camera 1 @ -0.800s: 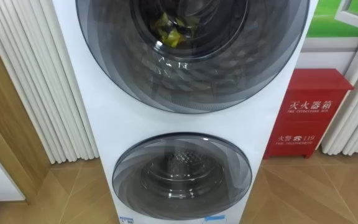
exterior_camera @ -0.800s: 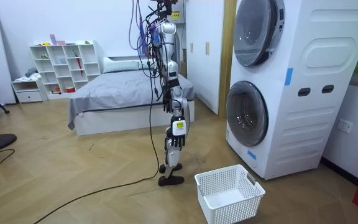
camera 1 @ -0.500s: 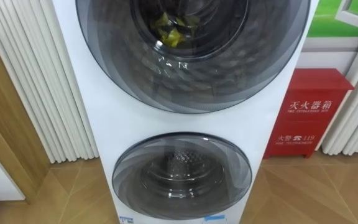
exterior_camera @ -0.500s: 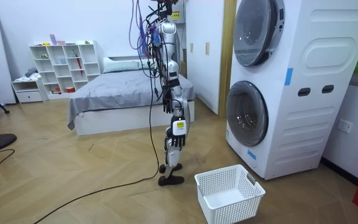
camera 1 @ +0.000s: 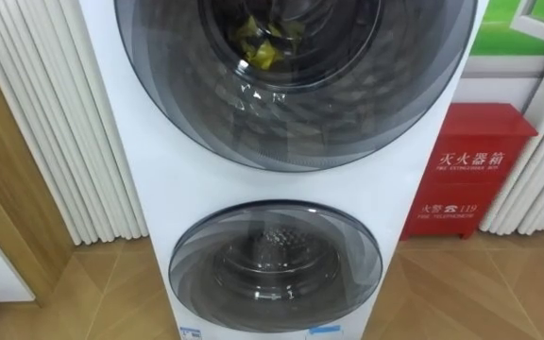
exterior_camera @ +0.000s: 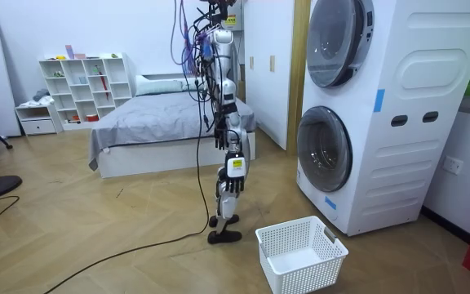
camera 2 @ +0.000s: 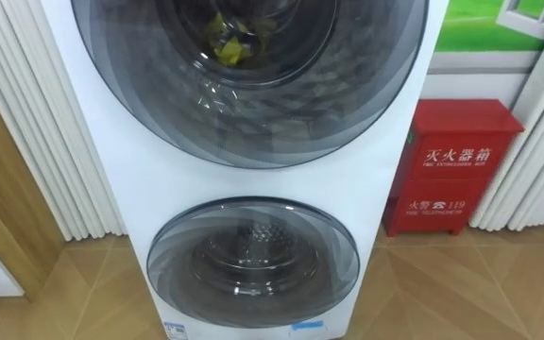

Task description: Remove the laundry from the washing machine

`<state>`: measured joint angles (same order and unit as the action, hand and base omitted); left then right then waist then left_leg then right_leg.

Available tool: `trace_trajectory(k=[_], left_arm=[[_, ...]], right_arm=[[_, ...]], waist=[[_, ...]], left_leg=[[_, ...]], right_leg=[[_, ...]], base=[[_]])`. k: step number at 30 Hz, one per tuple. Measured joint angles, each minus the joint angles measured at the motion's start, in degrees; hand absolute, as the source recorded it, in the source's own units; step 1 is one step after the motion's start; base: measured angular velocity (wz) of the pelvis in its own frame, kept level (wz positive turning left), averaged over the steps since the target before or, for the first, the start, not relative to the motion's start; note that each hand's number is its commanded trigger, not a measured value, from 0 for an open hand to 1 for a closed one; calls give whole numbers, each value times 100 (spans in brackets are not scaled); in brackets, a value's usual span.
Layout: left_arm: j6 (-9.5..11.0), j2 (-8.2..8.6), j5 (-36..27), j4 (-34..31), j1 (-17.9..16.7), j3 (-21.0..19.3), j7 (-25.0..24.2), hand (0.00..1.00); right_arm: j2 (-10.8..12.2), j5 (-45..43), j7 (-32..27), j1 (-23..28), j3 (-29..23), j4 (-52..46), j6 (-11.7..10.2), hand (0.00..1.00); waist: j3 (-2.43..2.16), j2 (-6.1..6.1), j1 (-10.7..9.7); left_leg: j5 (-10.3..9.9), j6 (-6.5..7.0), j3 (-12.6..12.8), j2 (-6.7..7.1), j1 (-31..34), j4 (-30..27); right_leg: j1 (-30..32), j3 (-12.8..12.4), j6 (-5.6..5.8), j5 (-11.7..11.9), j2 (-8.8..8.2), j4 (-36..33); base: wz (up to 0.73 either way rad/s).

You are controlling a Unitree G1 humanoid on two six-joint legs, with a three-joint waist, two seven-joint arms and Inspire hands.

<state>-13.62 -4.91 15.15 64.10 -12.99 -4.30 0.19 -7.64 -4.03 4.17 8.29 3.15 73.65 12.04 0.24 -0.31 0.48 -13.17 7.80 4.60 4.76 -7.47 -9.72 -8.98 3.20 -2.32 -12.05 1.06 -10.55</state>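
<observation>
So, washer (camera 1: 144, 189): a white stack of two drums. We stand a little way off, facing its front, with the bed (exterior_camera: 161, 122) behind us.
Upper door (camera 1: 291, 127): round dark glass, closed. We judge it must be opened before anything inside can be reached.
Lower door (camera 1: 274, 269): closed too, and the drum behind it looks bare.
Basket (exterior_camera: 300, 273): white and latticed, on the floor to our right, near the washer's front corner, with nothing in it.
Right hand (exterior_camera: 231, 184): hangs at our side in the room view. Its fingers are open.
Cloth (camera 1: 258, 45): a yellow-green crumple low in the upper drum, behind the glass.
Handling: we expect it to be light, soft and limp, perhaps damp and clinging to the drum. It is not fragile, and is unlikely to slip once bunched.
Hold: we would take a raised fold at the top of the heap and close round a good bunch, since a thin edge could pull free and trail over the door's rim.
</observation>
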Motion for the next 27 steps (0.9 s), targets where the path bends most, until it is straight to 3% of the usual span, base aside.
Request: trace_trajectory(k=[5,7,8,9,10,14,16,20,27], left_arm=[[122,-19,4,7,96,-8,17,0],[195,-35,3,-2,138,-60,41,0],[226,-43,0,-2,150,-109,40,0],[288,-75,-5,-5,203,-192,38,0],[365,-134,-79,-2,218,-220,40,0],[572,-268,-214,-18,220,-230,38,0],[568,-285,-213,-38,219,-230,38,0],[540,-281,-208,-80,90,-231,59,0],[528,-294,-195,-98,-57,-252,81,0]], right_arm=[[-159,-60,-123,-16,-13,-283,19,0],[-405,-170,-290,-34,-431,-1332,67,0],[-417,-27,-372,-80,-610,-1697,19,0],[-406,473,-554,-279,-851,-2177,-233,0],[-398,973,-637,-416,-1003,-2654,-443,0],[-399,1557,-696,-711,-1064,-4591,-613,0],[-433,1624,-782,-830,-1060,-5574,-670,0],[-437,1866,-948,-1029,-1065,-6274,-700,0],[-456,1955,-1154,-1542,-1064,-6891,-700,0]], waist=[[5,5,14],[20,21,1],[23,16,0],[40,-18,-22],[25,-65,-20],[30,-171,27],[-7,-180,43],[-26,-291,144],[-43,-238,198]], left_leg=[[0,1,13,0,1,22],[0,4,97,2,20,23],[1,3,133,0,22,13],[3,-1,149,0,13,-7],[8,-10,148,4,-13,-7],[24,-36,143,-5,29,-8],[20,-42,73,-7,90,-27],[23,-46,18,-4,107,-63],[23,-46,-4,13,144,-58]], right_leg=[[11,12,0,0,-7,-15],[30,6,2,-1,-12,-13],[30,2,2,-1,-10,-3],[22,8,3,0,-11,48],[-19,7,6,2,-18,124],[5,21,2,6,-7,178],[37,100,1,6,-9,179],[24,154,1,6,-13,181],[46,152,10,11,-27,180]], base=[[-2],[-23],[-27],[-10],[0],[3],[16],[10],[0]])
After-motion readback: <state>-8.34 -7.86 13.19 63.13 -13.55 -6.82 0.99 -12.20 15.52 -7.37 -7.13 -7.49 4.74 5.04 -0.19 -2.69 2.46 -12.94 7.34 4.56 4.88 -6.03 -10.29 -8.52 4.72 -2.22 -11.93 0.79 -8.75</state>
